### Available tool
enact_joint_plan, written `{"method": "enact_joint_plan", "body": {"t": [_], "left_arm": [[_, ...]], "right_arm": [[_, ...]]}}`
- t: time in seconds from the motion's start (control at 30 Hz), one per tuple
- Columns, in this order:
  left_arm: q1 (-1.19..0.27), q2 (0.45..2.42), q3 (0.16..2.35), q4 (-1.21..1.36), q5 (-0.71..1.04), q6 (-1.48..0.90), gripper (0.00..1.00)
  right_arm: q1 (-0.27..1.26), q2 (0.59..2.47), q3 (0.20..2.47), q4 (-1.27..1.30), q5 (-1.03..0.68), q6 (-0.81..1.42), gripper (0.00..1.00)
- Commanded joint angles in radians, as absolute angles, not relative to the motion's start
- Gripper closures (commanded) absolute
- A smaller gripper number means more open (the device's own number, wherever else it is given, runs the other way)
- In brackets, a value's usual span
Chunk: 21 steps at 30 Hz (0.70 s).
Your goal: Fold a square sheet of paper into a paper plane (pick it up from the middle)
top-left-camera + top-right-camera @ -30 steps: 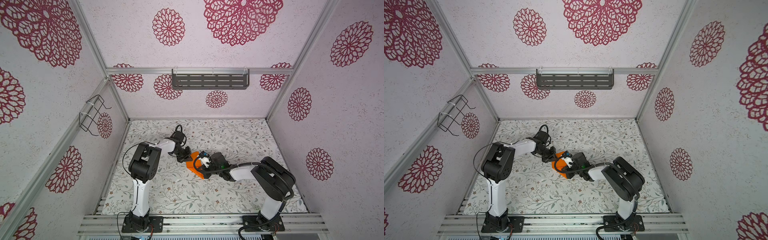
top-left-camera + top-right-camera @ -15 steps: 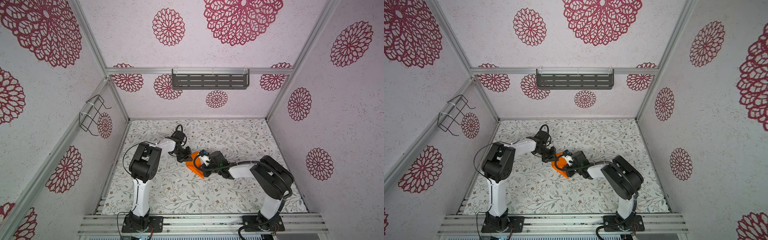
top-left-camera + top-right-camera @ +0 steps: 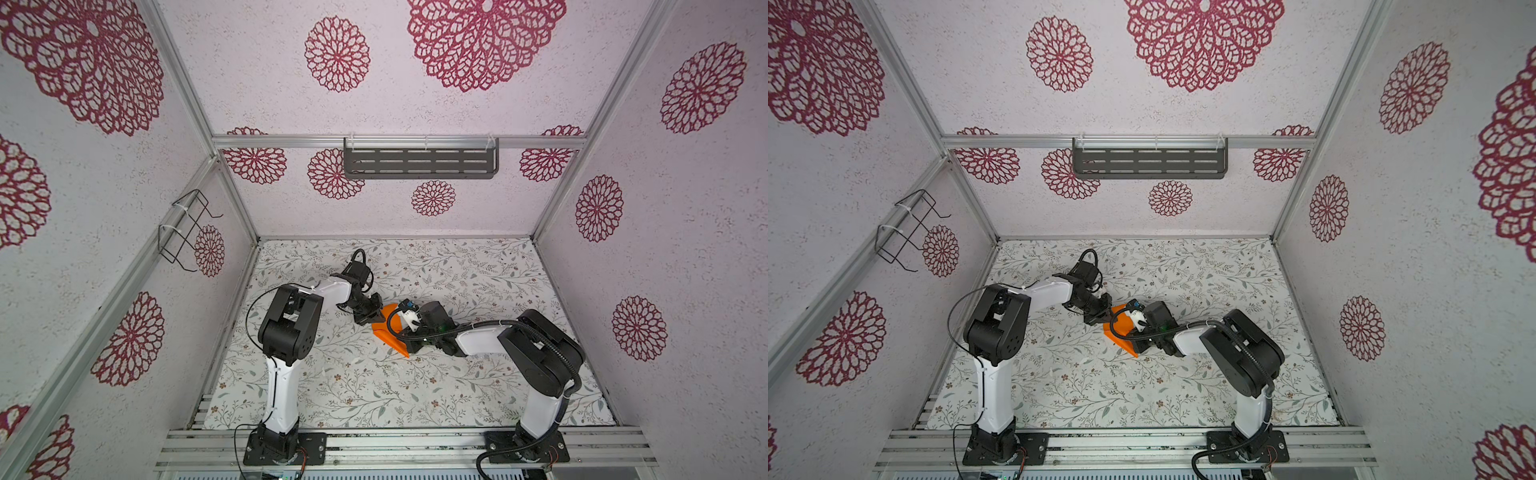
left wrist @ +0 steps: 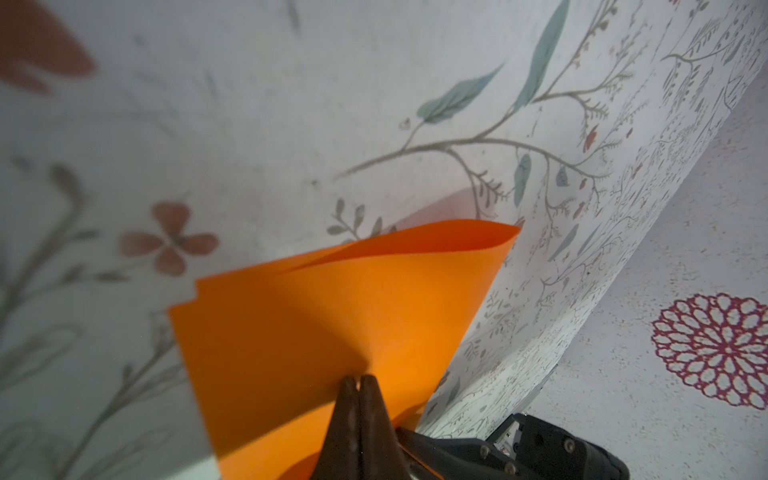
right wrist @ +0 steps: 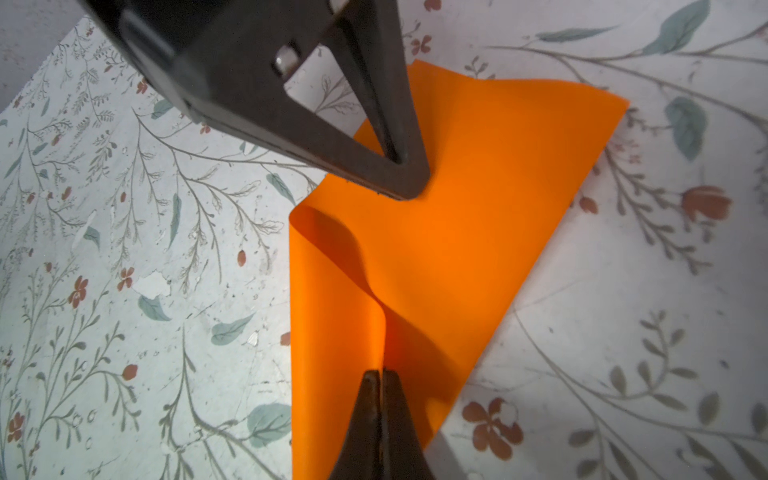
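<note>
The square sheet of paper [image 3: 387, 332] [image 3: 1120, 332] is bright orange, folded over on itself and loosely curled, at the middle of the floral table. My left gripper [image 4: 358, 379] [image 3: 376, 318] is shut on the sheet near one edge. In the right wrist view the left gripper [image 5: 409, 189] meets the sheet [image 5: 478, 216] from above. My right gripper [image 5: 380, 372] [image 3: 402, 336] is shut on a raised ridge of the paper, a short way from the left one. The doubled layers [image 4: 291, 324] show stepped edges. No paper plane is in view.
A floral mat [image 3: 457, 270] covers the table, with small white flecks [image 5: 151, 284] on it. A grey slotted shelf [image 3: 419, 162] hangs on the back wall and a wire basket [image 3: 187, 232] on the left wall. Both arm bases stand at the front rail.
The right wrist has crept a little towards the left arm with the paper. The left jaws have closed the last bit on the sheet. The left arm has hardly moved.
</note>
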<state>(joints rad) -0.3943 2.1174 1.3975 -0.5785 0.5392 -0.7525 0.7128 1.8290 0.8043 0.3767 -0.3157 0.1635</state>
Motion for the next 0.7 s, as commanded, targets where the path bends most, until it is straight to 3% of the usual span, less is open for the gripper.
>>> {"method": "enact_joint_plan", "body": {"t": [0.0,0.67], "left_arm": [[-0.405,2.153,1.399,-0.621,0.502,-0.743,0.95],[-0.406,2.157,1.414,-0.637,0.492,-0.736,0.96]], "right_arm": [[0.703,1.828,0.826,0.362,-0.292,0.183,1.0],[0.696,1.83,0.839,0.315,-0.266,0.193,1.0]]}}
